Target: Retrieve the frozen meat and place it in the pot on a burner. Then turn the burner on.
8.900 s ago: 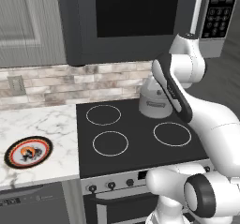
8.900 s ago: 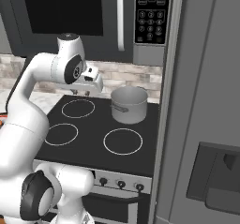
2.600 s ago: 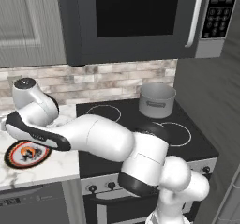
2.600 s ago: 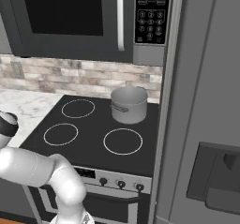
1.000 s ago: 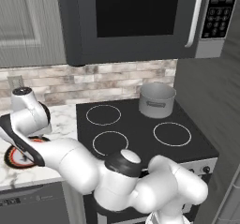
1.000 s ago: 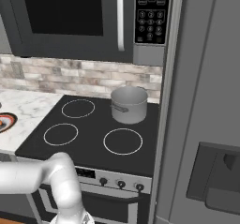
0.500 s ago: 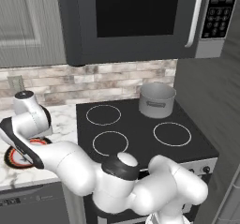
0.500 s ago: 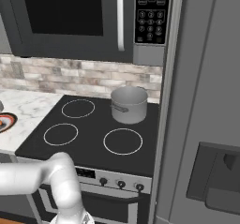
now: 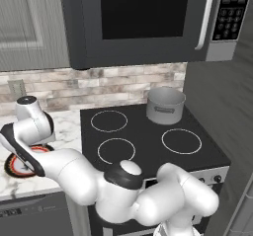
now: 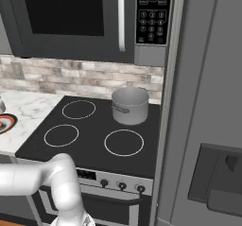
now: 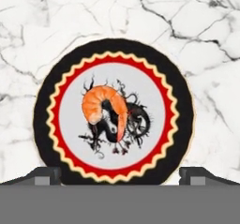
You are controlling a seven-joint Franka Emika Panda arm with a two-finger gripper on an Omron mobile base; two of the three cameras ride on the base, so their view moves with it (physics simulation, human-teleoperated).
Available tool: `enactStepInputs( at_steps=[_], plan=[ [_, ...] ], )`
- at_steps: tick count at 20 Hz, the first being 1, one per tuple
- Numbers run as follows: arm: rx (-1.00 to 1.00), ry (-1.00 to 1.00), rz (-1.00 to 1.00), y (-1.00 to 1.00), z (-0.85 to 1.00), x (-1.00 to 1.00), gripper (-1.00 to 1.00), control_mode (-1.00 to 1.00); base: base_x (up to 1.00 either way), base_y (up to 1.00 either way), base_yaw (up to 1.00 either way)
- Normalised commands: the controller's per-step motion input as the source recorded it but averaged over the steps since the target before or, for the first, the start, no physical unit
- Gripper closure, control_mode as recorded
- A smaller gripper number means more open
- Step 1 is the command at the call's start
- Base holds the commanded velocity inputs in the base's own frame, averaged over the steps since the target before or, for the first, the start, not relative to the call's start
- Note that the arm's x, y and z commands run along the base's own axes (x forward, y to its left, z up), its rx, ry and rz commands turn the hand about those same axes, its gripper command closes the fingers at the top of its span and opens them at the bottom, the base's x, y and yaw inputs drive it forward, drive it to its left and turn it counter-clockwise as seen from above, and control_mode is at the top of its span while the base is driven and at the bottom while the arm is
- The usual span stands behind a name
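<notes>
You face a white marble table (image 11: 206,40) beside a black stove (image 9: 148,146). The pot (image 9: 165,104) sits on the rear right burner. The frozen meat (image 11: 104,107) lies on the plate (image 11: 70,78), under your wide-open pincer (image 11: 120,174).

The arm (image 9: 29,126) covers most of the plate (image 9: 11,167) in the left base view. The right base view's edge cuts the plate (image 10: 5,124) off.
</notes>
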Motion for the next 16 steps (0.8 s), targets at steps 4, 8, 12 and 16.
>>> enactStepInputs(
  at_steps=[4,8,12,16],
  plan=[
    [0.00,0.00,0.00,0.17,-0.08,0.06,-1.00,-1.00,0.00,0.00,0.00],
    [0.00,0.00,0.00,0.23,-0.09,0.13,-1.00,-1.00,0.00,0.00,0.00],
    [0.00,0.00,0.00,0.17,-0.13,0.21,-1.00,-1.00,0.00,0.00,0.00],
    [0.00,0.00,0.00,0.08,-0.17,0.12,-1.00,-1.00,0.00,0.00,0.00]
  ],
)
